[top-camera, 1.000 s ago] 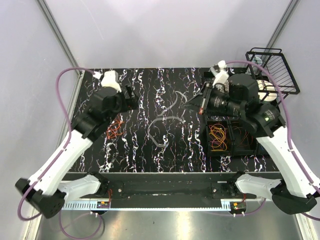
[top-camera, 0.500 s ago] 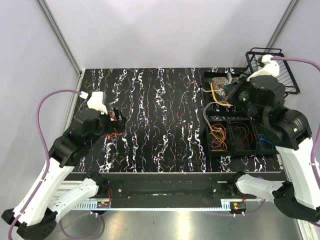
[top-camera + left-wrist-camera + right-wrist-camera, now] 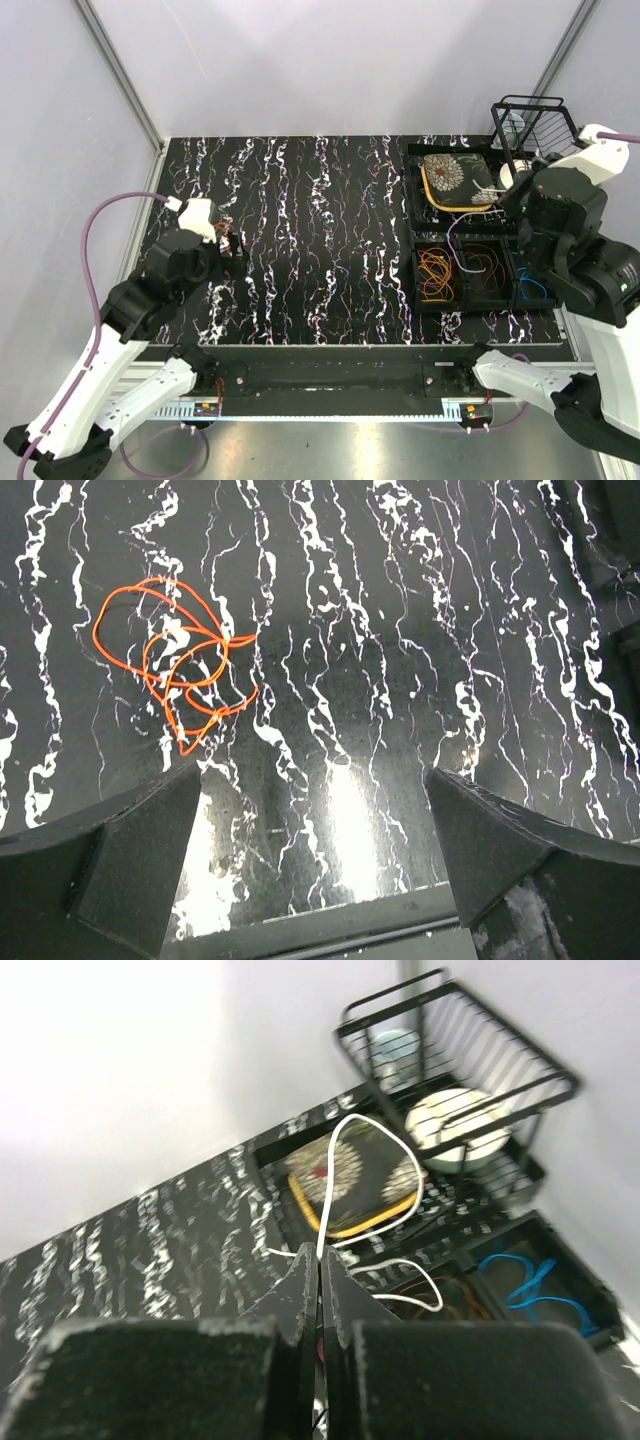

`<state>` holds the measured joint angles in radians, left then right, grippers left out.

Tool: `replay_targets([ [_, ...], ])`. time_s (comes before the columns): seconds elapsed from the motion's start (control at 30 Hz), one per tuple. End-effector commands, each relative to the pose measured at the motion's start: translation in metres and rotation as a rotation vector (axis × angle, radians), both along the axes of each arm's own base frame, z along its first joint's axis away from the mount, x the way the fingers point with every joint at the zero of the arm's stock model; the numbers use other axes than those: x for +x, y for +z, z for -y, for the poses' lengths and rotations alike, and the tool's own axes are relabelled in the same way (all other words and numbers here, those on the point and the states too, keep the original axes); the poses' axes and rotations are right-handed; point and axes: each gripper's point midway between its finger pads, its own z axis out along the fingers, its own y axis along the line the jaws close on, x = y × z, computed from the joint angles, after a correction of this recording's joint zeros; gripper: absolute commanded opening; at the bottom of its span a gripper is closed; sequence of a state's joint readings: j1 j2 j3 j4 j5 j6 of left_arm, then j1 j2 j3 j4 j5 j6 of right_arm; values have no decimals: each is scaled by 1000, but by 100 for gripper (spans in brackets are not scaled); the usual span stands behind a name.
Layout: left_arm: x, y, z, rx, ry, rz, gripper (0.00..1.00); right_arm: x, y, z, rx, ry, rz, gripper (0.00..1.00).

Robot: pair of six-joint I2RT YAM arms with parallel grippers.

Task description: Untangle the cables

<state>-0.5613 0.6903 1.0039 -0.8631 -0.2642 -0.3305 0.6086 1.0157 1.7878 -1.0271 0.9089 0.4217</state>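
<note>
Two grips differ: the left gripper [image 3: 312, 780] hangs with jaws wide apart near the table's [image 3: 330, 200] left edge, the tangled orange cable [image 3: 175, 660] lying flat just beyond its fingers. The right gripper [image 3: 320, 1260] is clamped on a pale cable [image 3: 358, 1117] above the divided bins [image 3: 413, 270] at the right edge.

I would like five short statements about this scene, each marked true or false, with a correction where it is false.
1. The left gripper is open and holds nothing. True.
2. The orange cable ahead of it lies inside a tray compartment. False: it lies on the bare table.
3. The right gripper is shut on a pale cable. True.
4. The blue cable hangs from the right gripper. False: it lies in a compartment of the tray.
5. The wire basket is empty. False: pale round things sit in it.
</note>
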Motion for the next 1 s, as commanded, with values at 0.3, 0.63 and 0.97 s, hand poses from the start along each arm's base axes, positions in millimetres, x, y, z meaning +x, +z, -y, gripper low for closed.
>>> replay_targets([
  [0.3, -31, 20, -19, 10, -8, -12, 99, -7, -2, 40, -152, -243, -11, 0],
  [0.63, -36, 10, -28, 6, 35, -5, 99, 12, -83, 31, -176, -242, -152, 0],
  [0.97, -33, 23, -36, -43, 85, 93, 99, 22, -162, 40, -80, -237, -313, 0],
])
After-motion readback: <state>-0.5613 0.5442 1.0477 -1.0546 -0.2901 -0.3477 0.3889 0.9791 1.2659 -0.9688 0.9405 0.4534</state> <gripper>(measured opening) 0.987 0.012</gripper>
